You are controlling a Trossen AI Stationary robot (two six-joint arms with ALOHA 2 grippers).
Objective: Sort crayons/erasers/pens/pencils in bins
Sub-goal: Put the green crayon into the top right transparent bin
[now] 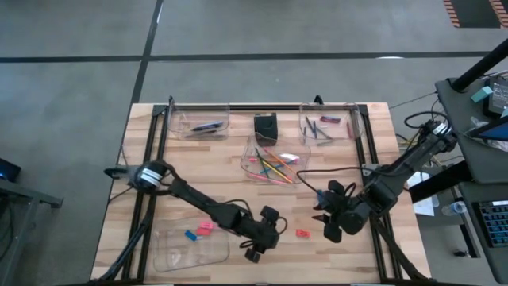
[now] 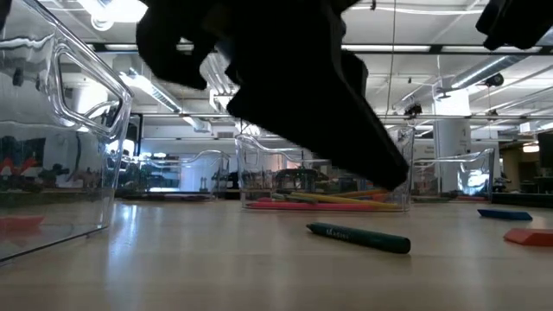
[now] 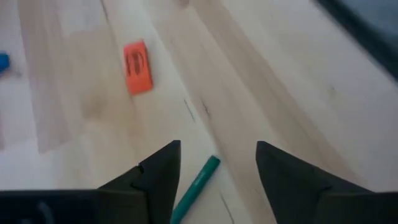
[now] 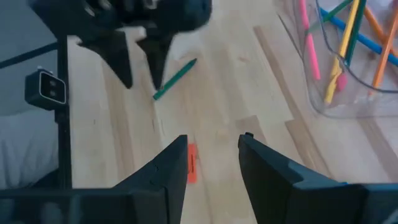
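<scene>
A short green stick (image 3: 198, 184) lies flat on the table, also seen in the low view (image 2: 359, 238). My left gripper (image 3: 217, 155) hangs open just above it near the table's front edge, one finger on each side, and shows in the high view (image 1: 255, 253). A red eraser (image 4: 191, 163) lies on the wood right of it (image 1: 302, 233). My right gripper (image 4: 211, 149) is open over that eraser without touching it. Another red eraser (image 3: 137, 66) and a blue one (image 1: 190, 235) lie in the near-left bin (image 1: 190, 253).
A clear bin of coloured pencils (image 1: 274, 161) stands at the table's middle. Two more bins stand at the far edge, left (image 1: 198, 123) and right (image 1: 329, 127), with a small black box (image 1: 266, 127) between them. A red eraser lies between the two grippers.
</scene>
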